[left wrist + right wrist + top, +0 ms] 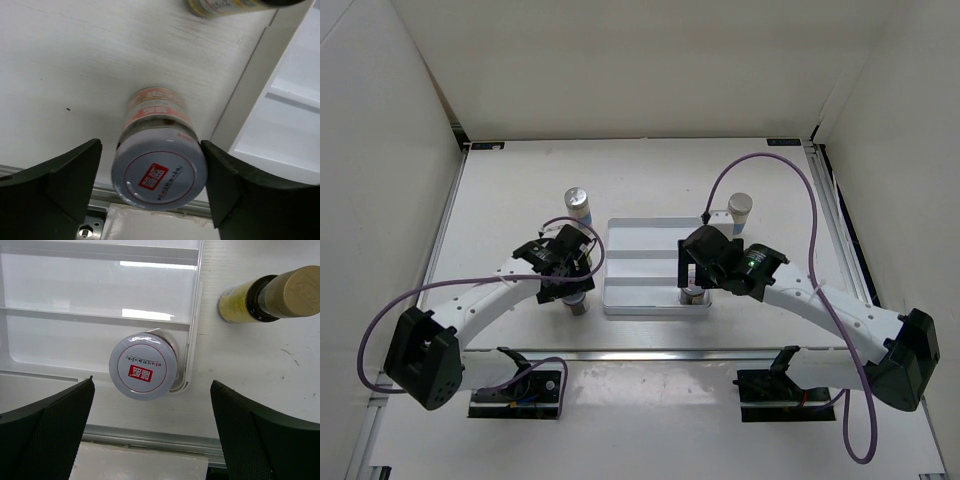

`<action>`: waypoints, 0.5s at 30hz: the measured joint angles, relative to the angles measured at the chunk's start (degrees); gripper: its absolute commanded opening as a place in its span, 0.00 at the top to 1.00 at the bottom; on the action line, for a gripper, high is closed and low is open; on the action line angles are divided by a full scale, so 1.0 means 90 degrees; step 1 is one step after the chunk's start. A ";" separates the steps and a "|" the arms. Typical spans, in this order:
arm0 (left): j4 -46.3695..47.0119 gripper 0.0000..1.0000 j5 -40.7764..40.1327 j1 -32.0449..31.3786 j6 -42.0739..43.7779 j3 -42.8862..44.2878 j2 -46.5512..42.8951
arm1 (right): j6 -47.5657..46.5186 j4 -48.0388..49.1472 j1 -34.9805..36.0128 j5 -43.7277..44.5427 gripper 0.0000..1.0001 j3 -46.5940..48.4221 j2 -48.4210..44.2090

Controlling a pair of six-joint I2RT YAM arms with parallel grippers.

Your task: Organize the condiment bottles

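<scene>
- The left claw is held apart around the left jar, which stands upright on the table just beside the tray, outside its rim.
- One finger appears to touch the lid's edge, while a gap is seen at the other finger; the jar is judged not yet clamped.
- The step in hand is judged to be the grasp of this jar. The claw should be centred first so that both fingers meet the jar together; otherwise it may be pushed sideways or tipped.
- The grip is better taken below the lid, on the body, and the jar should be lifted straight up until the tray's rim is cleared.
- The right claw is spread wide above the tray jar, and nothing is held by it.
- The tray jar stands in the tray's near right corner, close against the rim; no other bottle is seen in the parts of the tray that show.
- Two yellow bottles and two white bottles are left on the table outside the tray.
- What the jars contain cannot be told past the lids and labels.
</scene>
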 measured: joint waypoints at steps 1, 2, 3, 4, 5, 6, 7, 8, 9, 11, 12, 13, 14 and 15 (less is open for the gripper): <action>0.0066 0.18 0.0051 0.0032 0.0015 -0.0029 0.0034 | 0.0002 -0.0002 0.0000 0.0000 0.00 0.0000 0.0000; 0.0121 0.23 0.0112 0.0044 0.0039 -0.0046 0.0075 | 0.0005 -0.0002 0.0000 0.0007 0.00 0.0000 -0.0002; 0.0168 0.32 0.0148 0.0044 0.0078 -0.0056 0.0109 | 0.0007 0.0000 0.0000 0.0019 0.00 -0.0002 -0.0010; 0.0202 0.34 0.0189 0.0044 0.0119 -0.0056 0.0134 | 0.0007 0.0000 0.0000 0.0027 0.00 -0.0002 -0.0019; 0.0214 0.36 0.0189 0.0044 0.0153 -0.0051 0.0131 | 0.0007 0.0000 0.0000 0.0034 0.00 -0.0002 -0.0029; 0.0214 0.42 0.0194 0.0039 0.0187 -0.0053 0.0109 | 0.0007 -0.0002 0.0000 0.0044 0.00 -0.0002 -0.0036; 0.0216 0.45 0.0209 0.0032 0.0199 -0.0053 0.0102 | 0.0007 0.0000 0.0000 0.0056 0.00 -0.0002 -0.0041; 0.0216 0.47 0.0206 0.0024 0.0228 -0.0051 0.0090 | 0.0007 -0.0002 0.0000 0.0073 0.00 -0.0002 -0.0046; 0.0187 0.51 0.0194 0.0007 0.0272 -0.0032 0.0068 | 0.0007 -0.0005 0.0000 0.0092 0.00 -0.0002 -0.0056; -0.0012 0.55 0.0158 -0.0063 0.0350 0.0175 0.0049 | 0.0012 -0.0027 0.0000 0.0121 0.00 -0.0002 -0.0092; -0.0141 0.56 0.0109 -0.0131 0.0393 0.0369 0.0044 | 0.0017 -0.0039 0.0000 0.0136 0.00 -0.0002 -0.0114; -0.0260 0.56 0.0066 -0.0211 0.0459 0.0600 0.0049 | 0.0029 -0.0041 0.0000 0.0153 0.00 -0.0002 -0.0146; -0.0338 0.58 0.0027 -0.0311 0.0505 0.0886 0.0049 | 0.0036 -0.0044 0.0000 0.0182 0.00 -0.0002 -0.0180; -0.0376 0.58 -0.0012 -0.0432 0.0542 0.1192 0.0061 | 0.0041 -0.0053 0.0000 0.0206 0.00 -0.0002 -0.0216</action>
